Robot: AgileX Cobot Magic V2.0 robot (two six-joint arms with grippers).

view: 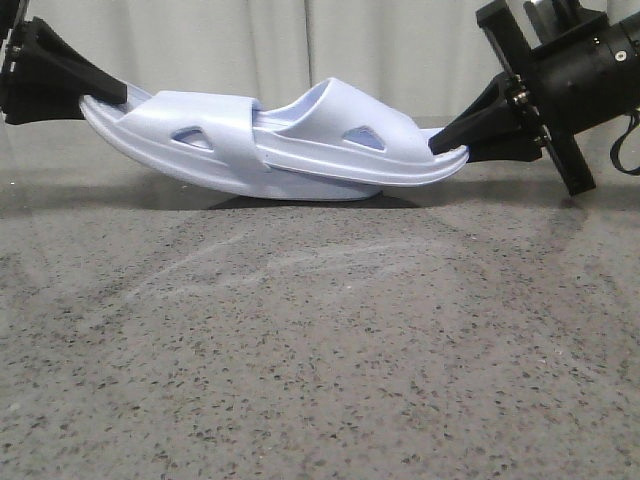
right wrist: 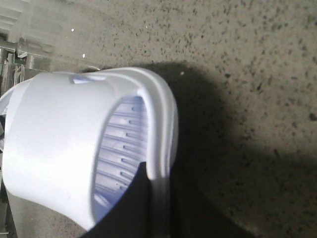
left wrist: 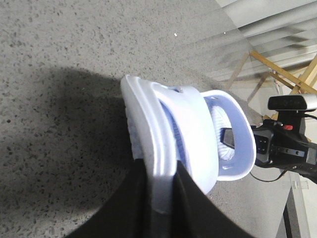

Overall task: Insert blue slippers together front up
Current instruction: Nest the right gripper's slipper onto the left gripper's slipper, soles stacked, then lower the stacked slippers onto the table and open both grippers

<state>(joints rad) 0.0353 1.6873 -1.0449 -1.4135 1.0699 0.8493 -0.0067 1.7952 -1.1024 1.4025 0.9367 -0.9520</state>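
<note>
Two pale blue slippers hang end to end over the grey table. My left gripper (view: 118,95) is shut on the outer end of the left slipper (view: 190,135). My right gripper (view: 452,140) is shut on the outer end of the right slipper (view: 350,125). The right slipper's inner end is pushed under the left slipper's strap, so the soles overlap in the middle, low over the table. In the left wrist view my gripper (left wrist: 161,171) pinches the sole edge of its slipper (left wrist: 148,119), with the other slipper (left wrist: 240,134) beyond. In the right wrist view my gripper (right wrist: 158,178) pinches the sole rim of its slipper (right wrist: 59,139).
The speckled grey table (view: 320,340) spreads in front of the slippers. A white curtain (view: 260,40) hangs behind. In the left wrist view a wooden frame (left wrist: 277,69) stands past the table's far side.
</note>
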